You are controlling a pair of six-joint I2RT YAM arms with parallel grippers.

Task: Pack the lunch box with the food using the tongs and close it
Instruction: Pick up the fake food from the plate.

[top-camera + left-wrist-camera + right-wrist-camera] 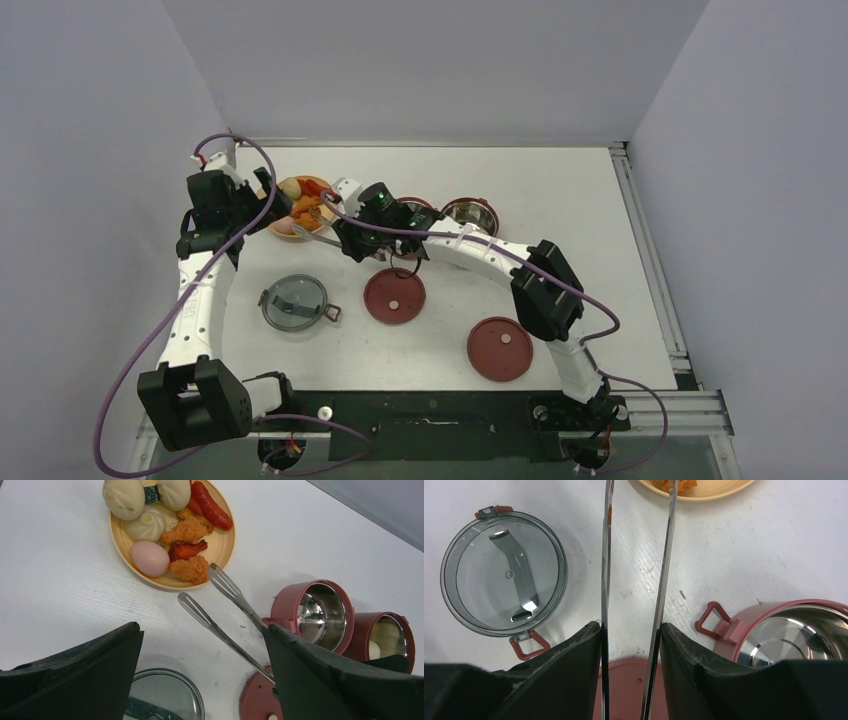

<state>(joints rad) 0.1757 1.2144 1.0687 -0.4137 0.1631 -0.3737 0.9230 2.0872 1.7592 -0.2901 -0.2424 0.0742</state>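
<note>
The silver tongs point(605, 580) run between the fingers of my right gripper point(630, 625), which is still part open. Their tips stay spread: one tip point(220, 577) is at the plate's rim beside a fried piece, the other lies over the table. The food point(187, 530) lies on a yellow-orange plate point(225, 545): buns, a pink egg, sausages and fried pieces. Two open maroon lunch box containers point(315, 612) point(385, 635) stand to the right, the farther one with a whitish piece inside. My left gripper point(200, 627) hangs open above the table near the plate, holding nothing.
The grey translucent top lid point(295, 303) lies in front of the plate. One maroon disc lid point(395, 295) sits under the right gripper and another point(500, 348) lies nearer the right arm's base. White walls enclose the table on three sides.
</note>
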